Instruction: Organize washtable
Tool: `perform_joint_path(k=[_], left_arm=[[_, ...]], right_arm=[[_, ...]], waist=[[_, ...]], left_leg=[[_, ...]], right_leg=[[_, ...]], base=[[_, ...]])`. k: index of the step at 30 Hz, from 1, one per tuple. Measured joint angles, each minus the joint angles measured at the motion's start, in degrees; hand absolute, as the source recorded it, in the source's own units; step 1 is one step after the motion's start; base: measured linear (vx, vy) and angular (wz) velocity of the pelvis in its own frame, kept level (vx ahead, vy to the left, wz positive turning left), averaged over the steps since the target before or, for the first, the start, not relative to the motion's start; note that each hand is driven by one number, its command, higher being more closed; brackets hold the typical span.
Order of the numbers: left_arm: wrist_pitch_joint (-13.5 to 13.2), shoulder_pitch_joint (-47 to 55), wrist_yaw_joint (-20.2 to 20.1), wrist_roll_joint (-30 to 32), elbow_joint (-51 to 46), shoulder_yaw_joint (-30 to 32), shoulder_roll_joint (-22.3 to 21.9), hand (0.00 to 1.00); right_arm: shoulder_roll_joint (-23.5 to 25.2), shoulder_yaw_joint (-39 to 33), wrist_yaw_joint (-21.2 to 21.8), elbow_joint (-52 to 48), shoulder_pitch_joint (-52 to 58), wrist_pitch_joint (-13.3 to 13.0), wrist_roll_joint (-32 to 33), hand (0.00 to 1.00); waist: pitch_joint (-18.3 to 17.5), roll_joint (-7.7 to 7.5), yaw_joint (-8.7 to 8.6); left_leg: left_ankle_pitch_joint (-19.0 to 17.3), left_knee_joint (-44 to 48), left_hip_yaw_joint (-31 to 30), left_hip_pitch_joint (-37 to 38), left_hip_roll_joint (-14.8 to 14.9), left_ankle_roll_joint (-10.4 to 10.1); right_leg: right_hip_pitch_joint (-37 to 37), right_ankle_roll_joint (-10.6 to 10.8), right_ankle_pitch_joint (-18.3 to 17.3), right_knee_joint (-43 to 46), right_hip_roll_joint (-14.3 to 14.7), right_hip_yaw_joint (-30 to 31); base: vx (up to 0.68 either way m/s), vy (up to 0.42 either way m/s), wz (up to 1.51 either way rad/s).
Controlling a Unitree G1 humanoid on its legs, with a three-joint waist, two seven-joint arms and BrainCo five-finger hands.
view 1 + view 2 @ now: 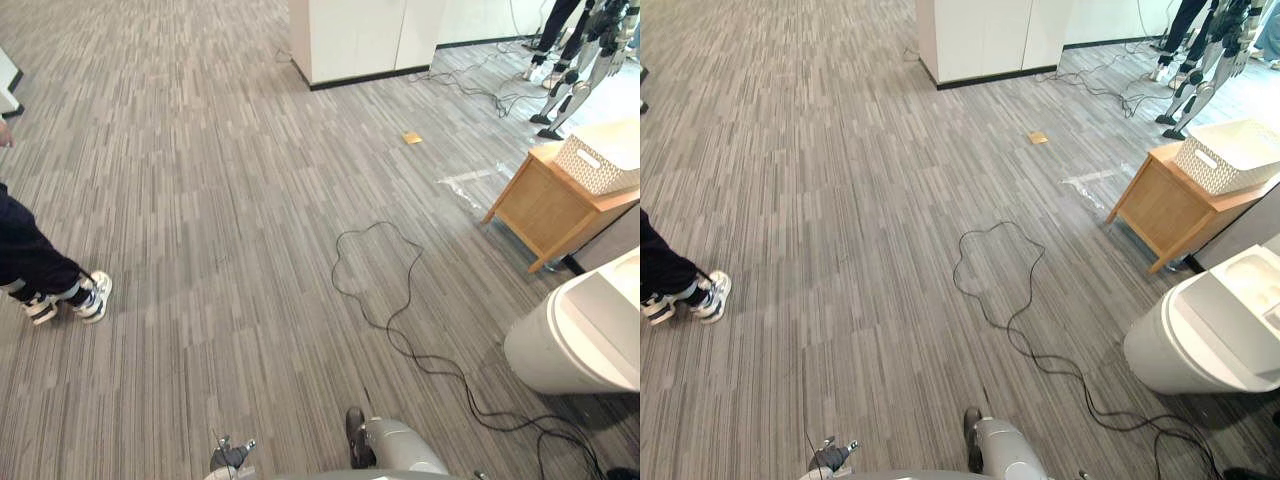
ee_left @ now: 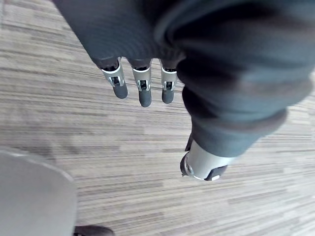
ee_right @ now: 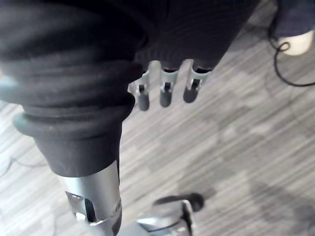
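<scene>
A: L to R, quick. Left robot hand [image 2: 143, 91]?
B: Fingers straight and loose, holds nothing, hangs over the floor [image 2: 147, 147]. Person's shoe [image 1: 92, 297] far left, well apart from the work.
A: Middle?
B: Floor, w/ a white cabinet [image 1: 350, 40] at the back. Then a wood bench [image 1: 545, 205] w/ a white woven basket [image 1: 600, 165] on top.
A: Task thing?
B: Basin [image 1: 548, 350], far right, near the bench, partly cut off. What's on it: can't tell.
A: Handling?
B: Basin looks hard and glossy, prob. fixed, so nothing to lift there. Anything wet on it would prob. be slippery. Basket is prob. light and stiffish. Take it by the rim, or by what looks like a slot in its end wall.
A: Right robot hand [image 3: 165, 93]?
B: Fingers loose too, empty, over the floor.
</scene>
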Motion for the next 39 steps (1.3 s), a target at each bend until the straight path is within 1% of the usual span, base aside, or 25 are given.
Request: perform_joint_path(k=[1,4,7,9,10,11,13,14,15,16,19,20,22,23,25,27,28,29,31,33,35,36,37,38,39], left_arm=[[-0.08,0.0,0.01,-0.11,-1.61,-0.36,0.24,0.0],[-0.19,0.09,0.1,-0.31,-2.61,-2.59,1.52,0.0],[-0.28,0.51,0.29,-0.33,-2.43,-4.84,2.43,0.0],[-0.67,1.45,0.26,-0.31,-2.42,-6.59,2.43,0.0],[-0.72,2.08,0.23,-0.29,-2.2,-8.02,2.72,0.0],[-0.66,2.09,0.18,-0.3,-1.62,-8.65,2.77,0.0],[-0.49,3.78,0.17,-0.38,1.26,-9.76,4.09,0.0],[-0.51,4.05,0.14,-0.34,1.87,-9.91,4.55,0.0],[-0.43,4.02,0.14,-0.33,3.08,-9.88,5.61,0.0],[-0.27,3.47,0.13,-0.32,4.27,-10.03,6.48,0.0],[0.22,4.08,0.15,-0.34,4.52,-11.11,7.49,0.0],[0.46,3.81,0.06,-0.34,4.5,-12.76,7.56,0.0],[0.57,3.59,-0.01,-0.45,4.51,-14.39,7.53,0.0],[0.59,3.15,-0.04,-0.71,4.52,-14.95,7.61,0.0],[0.56,2.07,-0.02,-0.73,4.55,-15.44,7.8,0.0],[0.49,0.95,0.07,-0.69,3.82,-14.12,7.04,0.0],[0.48,0.92,0.16,-0.7,3.71,-13.4,6.16,0.0],[0.42,1.01,0.14,-0.64,3.74,-13.52,6.06,0.0],[0.43,0.72,0.08,-0.57,3.81,-12.68,6.51,0.0],[0.36,1.27,0.1,-0.08,3.59,-8.91,4.81,0.0],[0.43,1.45,0.14,0.22,3.25,-4.82,2.97,0.0],[0.52,1.29,0.08,0.21,2.96,-2.18,2.03,0.0],[0.51,1.36,0.08,0.16,2.02,0.01,1.01,0.0],[0.51,2.21,0.1,0.04,1.36,2.06,0.17,0.0],[0.54,2.35,0.11,-0.1,1.07,2.13,0.37,0.0]], right_arm=[[0.04,1.0,-0.09,0.0,-0.49,-0.03,0.01,0.0],[-0.71,2.75,-0.58,1.2,-2.58,-0.13,-0.02,0.0],[-1.35,3.48,-0.98,2.79,-5.42,-0.16,-0.55,0.0],[-1.77,3.4,-0.97,2.95,-5.97,-0.08,-0.58,0.0],[-2.36,3.24,-0.97,3.23,-6.12,-0.16,-0.63,0.0],[-2.68,3.22,-0.97,3.59,-6.27,-0.15,-0.72,0.0],[-2.06,3.0,-0.93,5.2,-5.46,-0.14,-1.05,0.0],[-1.6,2.98,-0.91,5.35,-5.22,-0.17,-1.06,0.0],[-0.6,1.63,-0.59,6.54,-5.03,-0.37,-1.11,0.0],[0.13,0.15,-0.29,7.13,-4.77,-0.39,-1.12,0.0],[1.1,-1.67,0.2,7.1,-3.1,-0.3,-0.84,0.0],[0.83,-1.83,0.27,6.53,-2.84,-0.68,-0.79,0.0],[0.7,-2.79,0.22,5.46,-2.8,-1.05,-0.46,0.0],[0.75,-2.83,0.21,4.92,-2.63,-1.27,-0.45,0.0],[1.27,-2.87,0.14,4.84,-1.93,-1.31,-0.44,0.0],[1.5,-2.85,0.15,4.34,-1.74,-1.33,-0.43,0.0],[1.21,-2.93,0.1,4.29,-2.12,-1.31,-0.39,0.0],[1.12,-2.57,-0.02,4.41,-1.89,-1.25,-0.38,0.0],[1.97,-2.59,-0.03,4.53,-1.73,-0.62,-0.43,0.0],[1.97,-2.77,-0.06,4.45,-0.29,0.35,-0.5,0.0],[1.37,-2.76,0.09,4.37,0.27,0.55,-0.69,0.0],[0.83,-2.78,0.1,3.83,0.08,0.5,-0.89,0.0],[0.44,-2.5,0.07,2.89,0.27,0.51,-1.0,0.0],[0.06,-1.98,0.08,1.85,0.34,0.46,-1.03,0.0],[-0.28,-1.15,0.12,1.63,0.3,0.45,-1.05,0.0]], waist=[[0.22,-0.92,1.09],[0.12,-2.13,2.38],[0.21,-1.9,2.54],[0.0,-1.05,2.62],[-0.66,0.16,3.55],[-0.79,0.61,4.15],[-3.38,-1.29,5.45],[-4.37,-1.95,5.34],[-5.17,-3.61,5.18],[-4.93,-4.89,4.86],[-4.76,-6.1,3.47],[-4.47,-4.96,2.89],[-4.17,-3.31,2.02],[-3.64,-3.81,1.69],[-3.35,-3.58,0.42],[-2.49,-3.65,0.5],[-2.37,-2.8,0.57],[-2.25,-2.78,0.34],[-1.88,-3.75,-0.82],[-2.05,-2.94,-1.16],[-1.97,-1.38,-0.68],[-1.96,-0.7,-0.93],[-1.61,0.02,-0.85],[-1.43,0.38,-0.04],[-1.15,0.66,0.23]], left_leg=[[-1.81,4.15,2.34,-4.16,1.91,1.54],[-6.91,-0.04,3.96,-11.76,0.51,0.52],[-9.56,-24.65,6.39,-16.02,-4.62,-0.76],[-7.36,-44.67,4.81,-15.96,-7.92,-3.43],[-5.64,-55.44,2.63,-15.89,-8.63,-6.03],[-5.4,-57.51,1.82,-16.31,-8.44,-6.18],[2.76,-54.72,2.13,-17.16,-11.31,-0.17],[3.31,-54.77,2.67,-17.07,-12.12,0.69],[2.35,-54.53,3.62,-15.63,-14.36,2.11],[-0.49,-53.15,3.62,-13.44,-16.76,5.07],[-5.54,-52.97,3.89,-5.41,-20.42,6.46],[-7.28,-53.76,3.59,-1.92,-20.67,6.89],[-9.1,-56.0,2.59,3.37,-20.69,7.15],[-9.86,-57.43,1.71,6.52,-20.6,7.48],[-11.11,-59.02,-0.1,10.99,-20.2,7.26],[-12.96,-60.44,-0.49,15.03,-19.67,6.73],[-14.86,-60.44,-0.45,16.23,-18.39,6.34],[-16.51,-61.43,-1.11,17.51,-17.74,5.49],[-18.1,-62.26,-2.71,19.98,-18.13,3.42],[-19.48,-58.08,-4.48,21.69,-16.25,0.84],[-19.57,-45.68,-4.74,18.07,-13.49,0.15],[-17.72,-36.03,-4.29,14.2,-11.46,-1.04],[-12.3,-25.99,-2.87,10.13,-10.24,-0.8],[-1.25,-14.23,-1.14,5.3,-7.79,-1.22],[-1.17,-6.73,1.88,2.24,-4.38,-0.25]], right_leg=[[4.0,-0.77,-2.13,-1.23,-0.05,1.82],[10.79,-0.15,-5.27,-3.47,-2.27,4.73],[15.65,2.45,-8.95,-3.95,-6.16,6.96],[18.72,4.02,-10.35,-6.56,-7.35,7.34],[20.45,4.82,-11.11,-8.88,-7.31,7.96],[21.43,5.48,-11.68,-9.73,-7.28,8.61],[23.51,7.46,-13.62,-8.47,-10.4,10.42],[22.15,7.48,-13.63,-5.6,-11.15,10.81],[19.29,9.59,-13.6,2.91,-12.84,11.45],[16.21,14.1,-11.09,14.98,-13.41,12.91],[8.76,20.69,2.26,40.4,-12.63,18.36],[4.77,19.19,2.97,46.69,-13.49,15.82],[-0.92,13.04,-0.77,51.04,-15.67,9.59],[-3.47,11.89,-3.41,49.79,-15.96,6.5],[-5.01,13.02,-7.32,42.01,-14.93,3.64],[-7.69,13.5,-8.85,30.71,-11.82,3.26],[-8.83,13.1,-7.46,19.09,-9.38,2.84],[-8.81,13.35,-2.24,3.41,-7.63,2.05],[-9.81,11.79,3.29,-6.35,-7.15,1.98],[-9.07,5.64,9.27,-4.12,-6.15,0.04],[-7.07,4.23,11.61,-2.13,-5.01,-1.48],[-5.41,2.8,10.45,-1.86,-4.16,-2.91],[-3.81,1.65,9.0,-1.51,-3.6,-3.58],[-0.71,0.62,6.79,-2.1,-3.06,-2.43],[2.13,0.28,5.0,-2.87,-2.75,-1.61]], base=[[0.41,-0.063,-0.35],[0.38,0.021,-0.33],[0.46,0.14,-0.23],[0.51,0.181,-0.1],[0.33,0.147,-0.24],[0.73,0.359,-0.38],[0.82,0.398,-0.31],[0.7,0.317,-0.07],[0.65,0.294,0.11],[0.63,0.272,0.22],[0.6,0.23,0.15],[0.52,0.198,-0.05],[0.48,0.171,-0.07],[0.45,0.135,0.04],[0.43,0.057,0.33],[0.47,-0.005,0.13],[0.44,-0.008,-0.01],[0.44,-0.007,0.09],[0.52,-0.074,0.45],[0.68,-0.163,0.66],[0.64,-0.17,0.33],[0.65,-0.157,0.2],[0.67,-0.119,-0.06],[0.66,-0.102,-0.25],[0.75,-0.124,-0.3]])
